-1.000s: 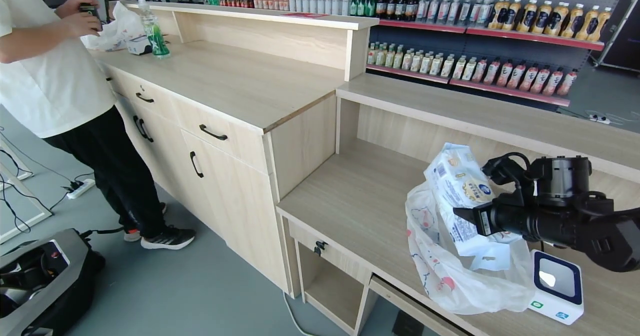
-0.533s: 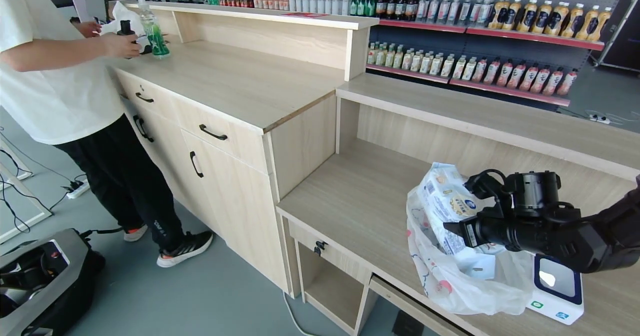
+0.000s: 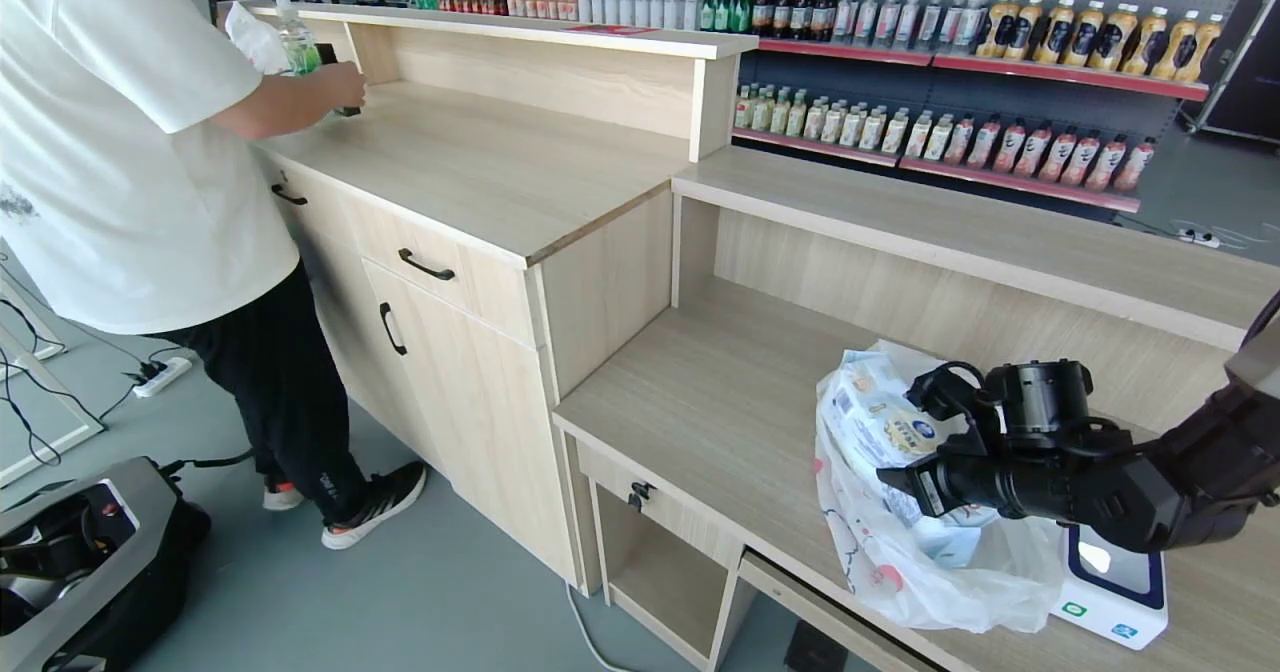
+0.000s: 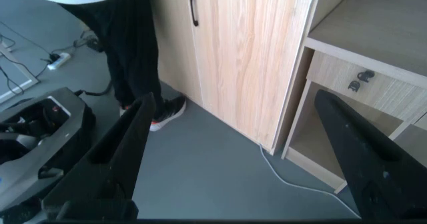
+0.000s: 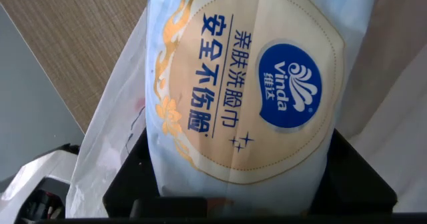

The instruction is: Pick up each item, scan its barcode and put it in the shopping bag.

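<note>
Tissue pack (image 3: 880,420) is sitting partly inside the open mouth of the white shopping bag (image 3: 890,567), with its printed upper end showing above the plastic. The right gripper (image 3: 915,472) is clamping the pack's lower part, its dark fingers (image 5: 133,181) pressing on either side of the wrapper. The bag is resting on the wooden table (image 3: 720,402), touching a white scanner (image 3: 1115,577) with a blue-rimmed window. The left gripper (image 4: 233,164) is hanging over the grey floor by the cabinet, its fingers (image 4: 113,157) spread wide and holding nothing.
</note>
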`<state>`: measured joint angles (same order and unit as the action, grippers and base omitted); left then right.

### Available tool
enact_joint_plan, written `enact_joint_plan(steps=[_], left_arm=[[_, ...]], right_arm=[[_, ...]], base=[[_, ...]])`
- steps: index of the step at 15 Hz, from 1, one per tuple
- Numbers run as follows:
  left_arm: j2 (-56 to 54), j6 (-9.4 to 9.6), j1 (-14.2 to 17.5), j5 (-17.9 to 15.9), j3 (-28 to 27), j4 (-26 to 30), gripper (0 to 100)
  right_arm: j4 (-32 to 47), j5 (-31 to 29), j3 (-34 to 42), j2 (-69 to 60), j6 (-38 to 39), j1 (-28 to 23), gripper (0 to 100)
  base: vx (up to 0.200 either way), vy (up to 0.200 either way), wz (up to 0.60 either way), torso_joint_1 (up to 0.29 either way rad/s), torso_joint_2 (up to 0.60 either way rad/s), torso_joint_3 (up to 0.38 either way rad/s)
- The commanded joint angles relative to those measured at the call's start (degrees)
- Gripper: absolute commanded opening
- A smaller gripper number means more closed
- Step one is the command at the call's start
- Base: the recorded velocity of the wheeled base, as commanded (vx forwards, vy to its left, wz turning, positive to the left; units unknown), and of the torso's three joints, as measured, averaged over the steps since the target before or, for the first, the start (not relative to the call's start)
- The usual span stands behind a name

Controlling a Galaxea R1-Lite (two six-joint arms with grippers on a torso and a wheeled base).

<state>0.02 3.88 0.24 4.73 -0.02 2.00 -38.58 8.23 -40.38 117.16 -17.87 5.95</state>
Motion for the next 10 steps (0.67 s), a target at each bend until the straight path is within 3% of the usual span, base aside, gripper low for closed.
enact_joint_plan(steps=[1,4,5,10], left_arm=[[0.0,-0.01,0.1,0.0,0.0,0.0,100],[0.0,-0.01,0.0,0.0,0.0,0.0,100],[0.0,-0.01,0.0,0.0,0.0,0.0,100],[0.0,-0.01,0.0,0.0,0.0,0.0,100]], right_arm=[[0.0,0.0,0.0,0.3,-0.2,0.0,0],[0.1,0.0,0.0,0.5,-1.4,0.0,0],[0.1,0.0,0.0,0.6,-1.5,0.0,100],[-0.1,0.1,0.1,-2.2,-1.6,-0.1,100]], base=[[0.0,0.0,0.0,0.0,0.0,0.0],[0.0,0.0,0.0,0.0,0.0,0.0],[0.0,0.0,0.0,0.0,0.0,0.0],[0.0,0.0,0.0,0.0,0.0,0.0]])
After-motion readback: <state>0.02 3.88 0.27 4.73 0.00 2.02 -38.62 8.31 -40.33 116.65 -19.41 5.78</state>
